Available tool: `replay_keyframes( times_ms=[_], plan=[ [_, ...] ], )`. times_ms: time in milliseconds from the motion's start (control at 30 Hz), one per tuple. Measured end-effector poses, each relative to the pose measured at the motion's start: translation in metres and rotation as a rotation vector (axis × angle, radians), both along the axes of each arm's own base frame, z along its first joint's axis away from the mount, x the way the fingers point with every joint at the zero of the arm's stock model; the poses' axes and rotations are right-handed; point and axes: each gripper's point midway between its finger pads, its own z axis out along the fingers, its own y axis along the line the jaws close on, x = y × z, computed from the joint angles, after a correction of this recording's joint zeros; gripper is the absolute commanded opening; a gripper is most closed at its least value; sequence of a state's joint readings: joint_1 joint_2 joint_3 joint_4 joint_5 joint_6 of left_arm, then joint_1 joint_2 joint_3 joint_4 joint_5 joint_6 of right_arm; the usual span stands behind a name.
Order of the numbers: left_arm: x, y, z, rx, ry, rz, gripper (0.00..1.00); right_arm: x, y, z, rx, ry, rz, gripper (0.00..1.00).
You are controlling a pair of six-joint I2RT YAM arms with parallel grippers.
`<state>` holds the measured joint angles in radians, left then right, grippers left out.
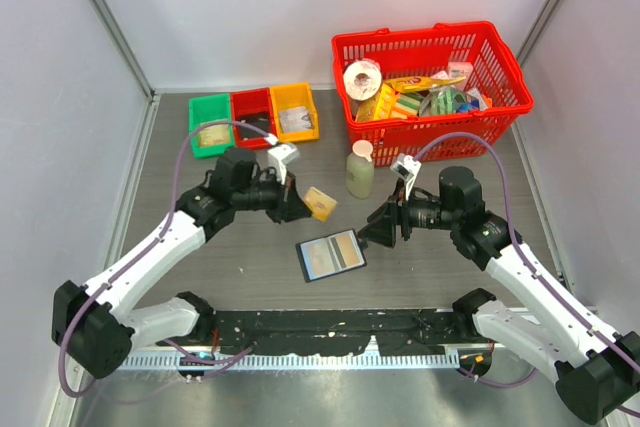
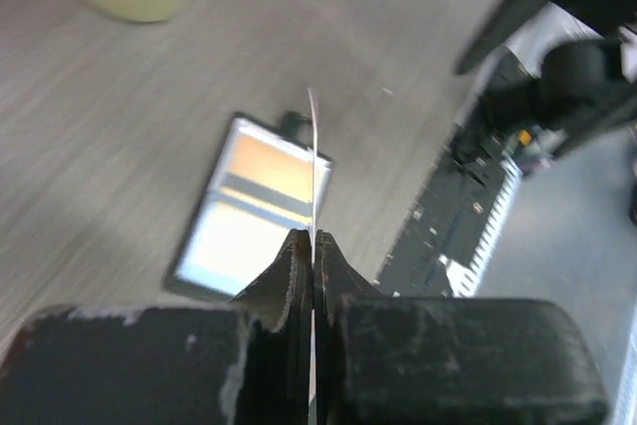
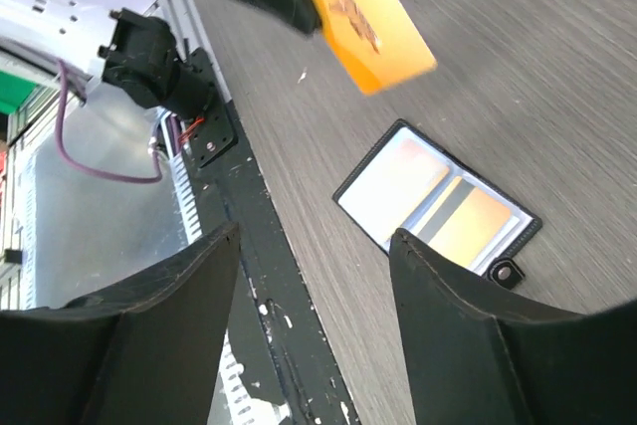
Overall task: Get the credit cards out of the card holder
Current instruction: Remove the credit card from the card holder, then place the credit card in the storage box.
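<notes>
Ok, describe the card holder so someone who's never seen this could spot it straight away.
Find the red basket far right, then the pale bottle just in front of it. Nearer still, the card holder lies open and flat: a black-edged rectangle with an orange panel inside, unlike the yellow card held up nearby.

Bottle [image 1: 360,172] crowds far side — card holder [image 1: 331,255] top unobstructed.
</notes>
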<state>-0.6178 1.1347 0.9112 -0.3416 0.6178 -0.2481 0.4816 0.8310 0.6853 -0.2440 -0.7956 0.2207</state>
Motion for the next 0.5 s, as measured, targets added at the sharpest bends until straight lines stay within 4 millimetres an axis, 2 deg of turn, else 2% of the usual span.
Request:
replay_keyframes(
  times_ms=[133, 200, 333, 433, 500],
  plan=[
    [0.045, 0.045, -0.006, 0.032, 0.027, 0.269, 0.00, 0.010, -0.004, -0.004, -0.025, -0.005, -0.063, 0.72],
    [0.068, 0.074, -0.011, 0.057, 0.051, 0.417, 0.00, 0.013, -0.005, -0.005, -0.032, -0.007, -0.083, 0.74],
    [0.123, 0.155, -0.021, 0.100, 0.121, 0.777, 0.00, 0.018, -0.007, -0.008, -0.044, -0.005, -0.115, 0.77],
    [0.158, 0.208, -0.027, 0.099, 0.184, 0.982, 0.00, 0.021, -0.009, -0.012, -0.054, 0.001, -0.137, 0.77],
    [0.182, 0.236, -0.031, 0.093, 0.219, 1.073, 0.00, 0.022, -0.010, -0.015, -0.061, 0.006, -0.149, 0.77]
  ],
)
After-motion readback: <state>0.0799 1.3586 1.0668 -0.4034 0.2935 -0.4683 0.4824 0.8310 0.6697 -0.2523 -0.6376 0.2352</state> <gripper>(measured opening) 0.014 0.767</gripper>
